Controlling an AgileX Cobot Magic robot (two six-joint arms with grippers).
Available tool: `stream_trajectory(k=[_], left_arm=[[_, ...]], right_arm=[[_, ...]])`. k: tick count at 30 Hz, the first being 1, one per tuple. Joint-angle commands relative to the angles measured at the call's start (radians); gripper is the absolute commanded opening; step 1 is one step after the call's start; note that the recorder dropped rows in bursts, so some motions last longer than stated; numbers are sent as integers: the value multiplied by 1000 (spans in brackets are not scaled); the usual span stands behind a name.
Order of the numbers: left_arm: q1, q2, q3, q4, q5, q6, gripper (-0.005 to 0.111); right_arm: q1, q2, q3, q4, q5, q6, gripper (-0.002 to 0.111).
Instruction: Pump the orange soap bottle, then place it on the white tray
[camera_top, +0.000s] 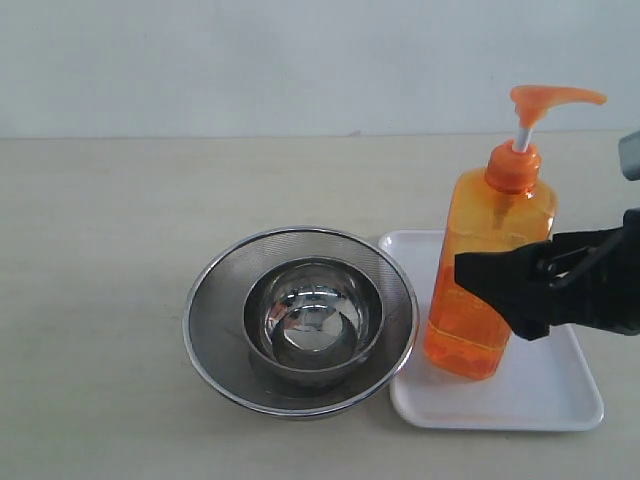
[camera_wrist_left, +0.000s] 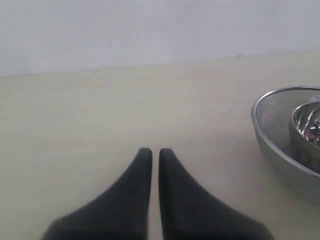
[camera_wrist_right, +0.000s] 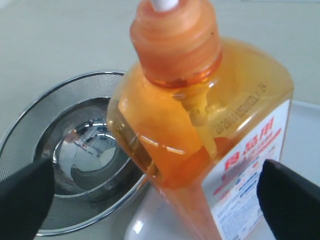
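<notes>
The orange soap bottle (camera_top: 490, 270) stands upright on the white tray (camera_top: 540, 400), at the lower right of the exterior view, on the tray's left part. The pump head is up on its white stem, and I cannot tell from here whether it has been pressed.

My right gripper (camera_wrist_right: 157, 197) has its fingers spread wide, one on each side of the bottle's body with a gap on both sides, holding nothing. What is next, I judge, is to close them on the bottle.

The steel strainer (camera_top: 215, 300), with a bowl (camera_top: 313, 315) in it, sits just beside the bottle, its rim at the tray's left edge, so there is little room on that side.

My left gripper (camera_wrist_left: 155, 155) has its fingers pressed together, empty, over bare desk (camera_top: 100, 250).
</notes>
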Motion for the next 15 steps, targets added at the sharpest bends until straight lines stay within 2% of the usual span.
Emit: stream_trajectory(k=[1,5,15], left_arm=[[5,-4,4,1,0,-3,5],[5,-4,4,1,0,-3,5],[5,-4,4,1,0,-3,5]], right_arm=[[-2,-7,18,39,-10,-54,104],[-2,15,19,76,-15,-89,104],[-2,173,19,393,-85,-424,104]])
